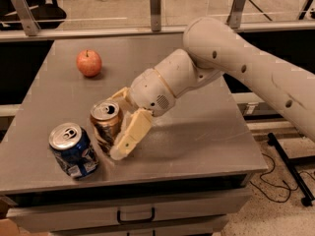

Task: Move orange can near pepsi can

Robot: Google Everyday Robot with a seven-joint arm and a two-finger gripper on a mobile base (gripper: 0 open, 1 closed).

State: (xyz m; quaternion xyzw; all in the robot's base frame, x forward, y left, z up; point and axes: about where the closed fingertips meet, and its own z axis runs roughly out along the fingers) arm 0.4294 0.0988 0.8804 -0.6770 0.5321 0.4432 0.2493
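Camera view: cream two-finger gripper point(111, 132) has released dented orange-gold metal can point(103, 124) upright on table, at two o'clock of dented blue pepsi can point(74, 151).

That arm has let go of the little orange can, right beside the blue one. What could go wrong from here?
The pincer has released the orange can close beside the pepsi can, a narrow gap between them. Moving it any closer might knock the pepsi can, which stands near the front edge of the table, and could send it off. The orange can itself stands flat; released so, it is unlikely to tip over.
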